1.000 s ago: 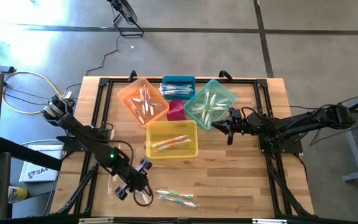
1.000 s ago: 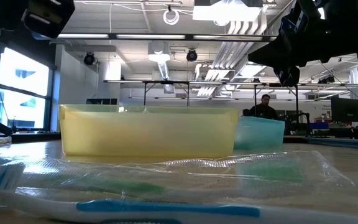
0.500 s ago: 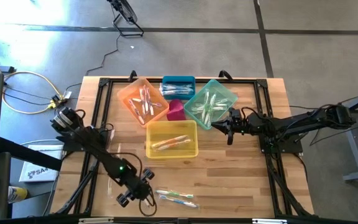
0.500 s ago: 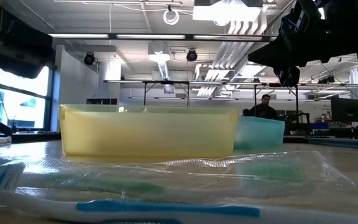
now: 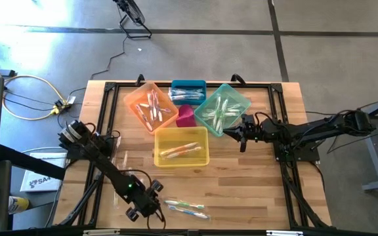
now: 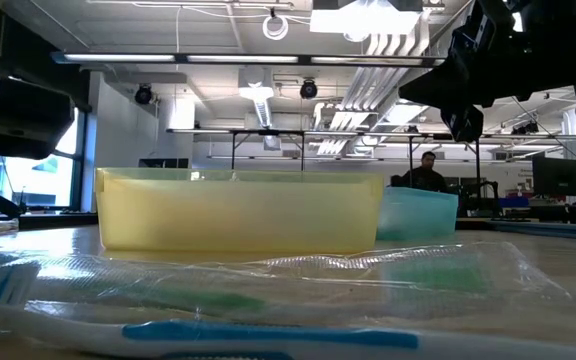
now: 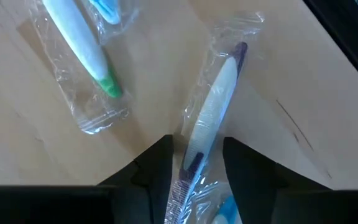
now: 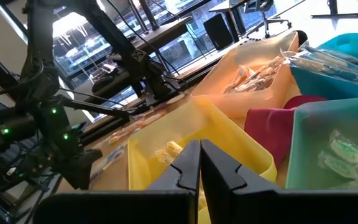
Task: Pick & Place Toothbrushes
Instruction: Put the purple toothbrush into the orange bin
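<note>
Left gripper [image 5: 142,204] sits low at the table's near edge, about 7 o'clock from the yellow bin [image 5: 182,147]. Fingers parted, straddling a purple-tipped wrapped toothbrush [image 7: 211,118] flat on the wood; its long axis runs straight out between the fingers, not across them. A green-tipped toothbrush [image 7: 79,46] lies just beside, clear of the fingers. More loose toothbrushes [image 5: 186,208] lie at 3 o'clock from this gripper. Judgement: left arm is far nearer; wrist needs no real turning to pinch across the handle. Right gripper [image 5: 243,134], fingers together and empty, waits beside the teal bin [image 5: 222,108].
</note>
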Tool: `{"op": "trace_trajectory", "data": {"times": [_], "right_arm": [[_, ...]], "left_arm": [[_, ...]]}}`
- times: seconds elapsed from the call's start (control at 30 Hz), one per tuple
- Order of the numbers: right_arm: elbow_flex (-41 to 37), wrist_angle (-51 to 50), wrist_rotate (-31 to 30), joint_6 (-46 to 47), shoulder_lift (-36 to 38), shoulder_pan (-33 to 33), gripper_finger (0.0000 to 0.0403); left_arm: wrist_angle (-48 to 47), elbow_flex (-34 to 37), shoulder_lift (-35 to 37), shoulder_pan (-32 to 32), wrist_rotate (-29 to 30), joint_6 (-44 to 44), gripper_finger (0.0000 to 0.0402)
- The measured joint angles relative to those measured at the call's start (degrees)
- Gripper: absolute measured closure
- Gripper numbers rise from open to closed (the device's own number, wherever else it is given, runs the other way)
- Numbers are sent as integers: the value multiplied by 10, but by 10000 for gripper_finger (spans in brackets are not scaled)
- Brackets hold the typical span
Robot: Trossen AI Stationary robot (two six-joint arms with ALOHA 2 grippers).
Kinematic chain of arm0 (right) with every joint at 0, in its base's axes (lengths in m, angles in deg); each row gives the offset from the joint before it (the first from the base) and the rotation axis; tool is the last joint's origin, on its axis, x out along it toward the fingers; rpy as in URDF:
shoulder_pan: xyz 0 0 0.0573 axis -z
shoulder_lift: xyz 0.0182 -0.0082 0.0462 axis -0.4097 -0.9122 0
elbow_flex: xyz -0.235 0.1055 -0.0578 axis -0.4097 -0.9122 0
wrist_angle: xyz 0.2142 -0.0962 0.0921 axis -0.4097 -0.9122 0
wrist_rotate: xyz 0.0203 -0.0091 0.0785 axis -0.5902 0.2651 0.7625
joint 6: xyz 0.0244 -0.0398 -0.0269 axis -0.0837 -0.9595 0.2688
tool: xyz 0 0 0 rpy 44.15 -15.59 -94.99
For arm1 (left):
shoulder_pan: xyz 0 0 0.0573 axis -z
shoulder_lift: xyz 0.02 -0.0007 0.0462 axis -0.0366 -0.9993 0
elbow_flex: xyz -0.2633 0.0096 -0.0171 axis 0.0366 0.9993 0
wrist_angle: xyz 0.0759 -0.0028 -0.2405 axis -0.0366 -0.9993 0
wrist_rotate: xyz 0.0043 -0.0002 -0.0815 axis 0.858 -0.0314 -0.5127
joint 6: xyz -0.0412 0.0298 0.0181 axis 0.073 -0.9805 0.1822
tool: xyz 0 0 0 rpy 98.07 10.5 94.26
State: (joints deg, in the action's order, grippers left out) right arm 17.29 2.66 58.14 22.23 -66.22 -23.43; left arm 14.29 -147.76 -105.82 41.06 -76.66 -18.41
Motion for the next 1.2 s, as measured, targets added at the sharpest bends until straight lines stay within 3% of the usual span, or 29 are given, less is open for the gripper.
{"op": "trace_trajectory", "data": {"times": [0.2,0.53,0.9,1.2], "right_arm": [[0,0,0,0,0,0,398],[0,0,0,2,0,0,398],[0,-1,0,0,0,0,398],[0,-8,2,-4,0,0,398]], "left_arm": [[17,0,-7,0,0,0,279],[43,1,-9,0,-1,-2,386],[32,-9,-11,-1,12,-2,362],[-23,-39,-10,-5,18,-16,385]]}}
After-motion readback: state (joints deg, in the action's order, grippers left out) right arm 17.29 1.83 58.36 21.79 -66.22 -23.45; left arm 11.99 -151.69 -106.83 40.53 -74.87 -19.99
